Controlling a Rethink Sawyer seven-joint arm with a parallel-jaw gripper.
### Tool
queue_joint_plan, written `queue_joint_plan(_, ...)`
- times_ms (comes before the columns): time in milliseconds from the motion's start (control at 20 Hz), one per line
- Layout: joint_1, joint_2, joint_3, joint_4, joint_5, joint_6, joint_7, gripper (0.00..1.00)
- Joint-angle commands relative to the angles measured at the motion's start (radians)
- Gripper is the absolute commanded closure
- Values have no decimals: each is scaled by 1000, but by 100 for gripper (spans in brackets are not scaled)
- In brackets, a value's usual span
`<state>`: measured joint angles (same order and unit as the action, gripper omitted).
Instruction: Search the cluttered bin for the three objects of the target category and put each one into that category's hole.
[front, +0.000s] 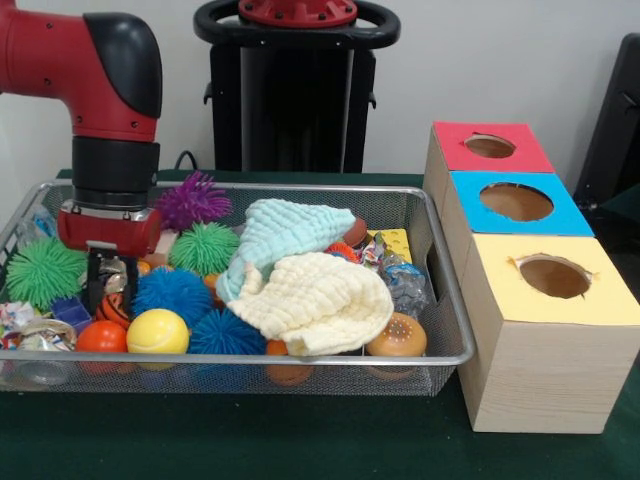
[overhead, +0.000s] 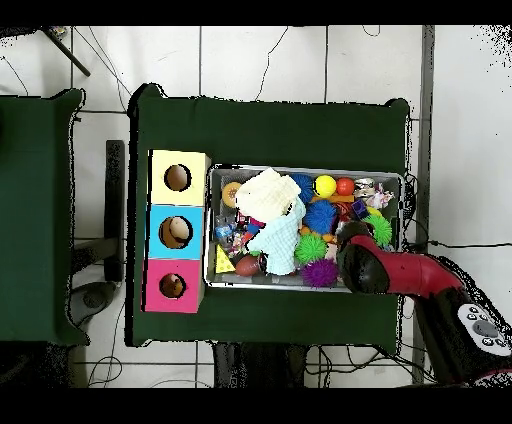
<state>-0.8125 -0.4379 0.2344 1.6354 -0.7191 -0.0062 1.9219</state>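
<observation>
My gripper (front: 106, 284) is lowered into the left end of the wire mesh bin (front: 300, 358), among a blue spiky ball (front: 172, 292), a green spiky ball (front: 42, 270) and an orange ball (front: 101, 337). The clutter hides its tips. A yellow ball (front: 157, 331), a purple spiky ball (front: 192, 200) and a second green spiky ball (front: 204, 247) lie close by. In the overhead view the red arm (overhead: 400, 272) covers the bin's (overhead: 305, 168) right end. The wooden box has a red hole (front: 490, 146), a blue hole (front: 516, 201) and a yellow hole (front: 554, 276).
A pale blue cloth (front: 285, 232) and a cream cloth (front: 315, 303) cover the bin's middle. A burger-like toy (front: 396, 337) and crinkled wrappers (front: 402, 285) lie at its right end. The box (overhead: 178, 232) stands right beside the bin.
</observation>
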Motion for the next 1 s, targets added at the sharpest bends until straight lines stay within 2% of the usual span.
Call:
queue_joint_plan(50, -18, 49, 52, -1, -40, -39, 53, 100)
queue_joint_plan(700, -5, 48, 25, -7, -51, -132, 70, 100)
queue_joint_plan(900, -15, 49, 35, 3, -38, -95, 70, 100)
queue_joint_plan(1000, 8, 40, 12, 3, -41, -102, 68, 100)
